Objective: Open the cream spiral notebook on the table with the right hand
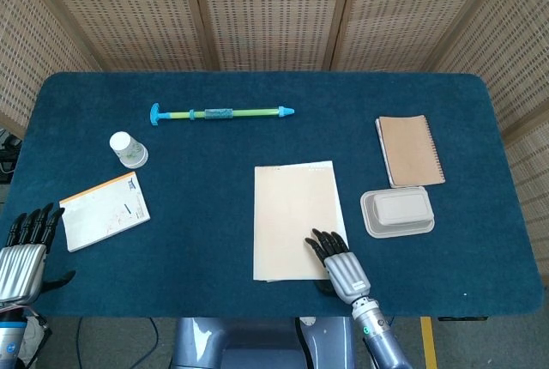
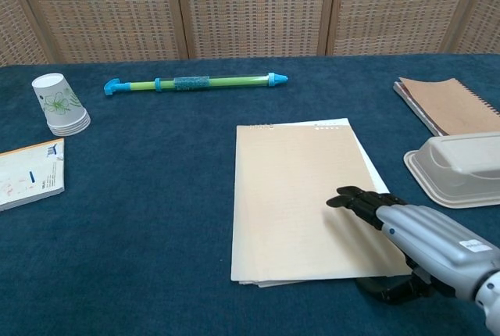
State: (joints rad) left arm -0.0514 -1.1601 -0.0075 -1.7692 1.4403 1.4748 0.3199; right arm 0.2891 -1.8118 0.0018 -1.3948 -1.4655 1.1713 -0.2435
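Note:
The cream spiral notebook (image 1: pixel 295 216) (image 2: pixel 301 195) lies flat in the middle of the blue table, its binding at the far short edge and its cover closed. My right hand (image 1: pixel 338 267) (image 2: pixel 414 236) rests on its near right corner, fingers stretched flat on the cover and the thumb down beside the near edge. Whether the thumb is under the cover is hidden. My left hand (image 1: pixel 23 249) hovers at the near left table corner with straight, spread fingers and nothing in it; only the head view shows it.
A brown notebook (image 1: pixel 410 149) and a lidded white tray (image 1: pixel 397 211) lie right of the cream one. A green-and-blue stick (image 1: pixel 221 113) lies toward the far edge, a paper cup stack (image 1: pixel 128 149) and an orange-edged booklet (image 1: pixel 104 210) at the left.

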